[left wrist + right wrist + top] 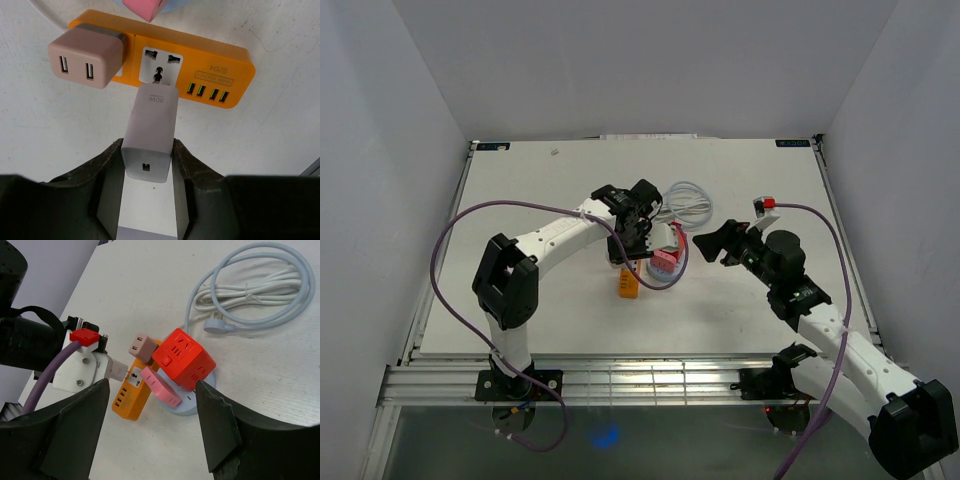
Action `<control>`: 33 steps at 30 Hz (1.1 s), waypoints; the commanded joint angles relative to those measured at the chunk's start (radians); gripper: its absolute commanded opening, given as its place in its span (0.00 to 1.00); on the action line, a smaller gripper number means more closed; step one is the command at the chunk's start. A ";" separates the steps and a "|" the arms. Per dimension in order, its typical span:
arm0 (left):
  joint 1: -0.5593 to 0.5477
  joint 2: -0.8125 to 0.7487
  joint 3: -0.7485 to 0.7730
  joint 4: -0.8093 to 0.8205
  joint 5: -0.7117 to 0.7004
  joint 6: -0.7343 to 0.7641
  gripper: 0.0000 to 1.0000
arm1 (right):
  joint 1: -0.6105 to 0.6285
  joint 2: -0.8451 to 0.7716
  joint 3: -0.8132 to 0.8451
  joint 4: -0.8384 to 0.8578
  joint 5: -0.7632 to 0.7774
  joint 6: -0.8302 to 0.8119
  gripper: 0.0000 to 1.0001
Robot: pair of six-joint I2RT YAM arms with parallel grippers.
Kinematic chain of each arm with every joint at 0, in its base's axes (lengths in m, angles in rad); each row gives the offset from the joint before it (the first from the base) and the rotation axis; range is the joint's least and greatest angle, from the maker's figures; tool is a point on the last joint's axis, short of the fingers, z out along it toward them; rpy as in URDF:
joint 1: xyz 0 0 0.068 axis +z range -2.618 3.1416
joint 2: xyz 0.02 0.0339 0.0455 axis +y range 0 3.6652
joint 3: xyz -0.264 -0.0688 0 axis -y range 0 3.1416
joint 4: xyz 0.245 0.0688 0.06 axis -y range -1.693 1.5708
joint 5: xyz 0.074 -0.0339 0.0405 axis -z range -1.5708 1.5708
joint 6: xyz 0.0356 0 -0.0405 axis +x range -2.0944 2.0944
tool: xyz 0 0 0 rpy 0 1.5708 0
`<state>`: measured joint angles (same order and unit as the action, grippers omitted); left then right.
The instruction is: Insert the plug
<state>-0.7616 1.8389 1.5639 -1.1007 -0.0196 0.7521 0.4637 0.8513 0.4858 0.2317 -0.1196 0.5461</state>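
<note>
White charger [150, 132] near the orange power strip [210, 47]

The charger is a slim, pale block marked 80W with a small port in its rear end, clamped on both sides by the left gripper [148, 150]. Its front end is held just short of the strip's white universal socket [160, 65], so it is not yet seated. The strip lies flat on the table, with four green-lit USB ports beside that socket.
</note>
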 commanded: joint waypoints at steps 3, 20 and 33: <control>-0.015 0.013 0.059 -0.010 -0.022 0.026 0.00 | -0.007 -0.023 0.002 -0.012 0.072 -0.005 0.74; -0.068 0.079 0.107 -0.025 -0.088 0.029 0.00 | -0.014 -0.003 0.005 -0.009 0.048 -0.005 0.74; -0.076 0.117 0.105 -0.030 -0.095 0.026 0.00 | -0.022 -0.021 -0.001 -0.017 0.047 -0.003 0.74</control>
<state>-0.8299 1.9511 1.6386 -1.1225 -0.1043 0.7704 0.4461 0.8459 0.4839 0.2031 -0.0746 0.5457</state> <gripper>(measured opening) 0.472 0.737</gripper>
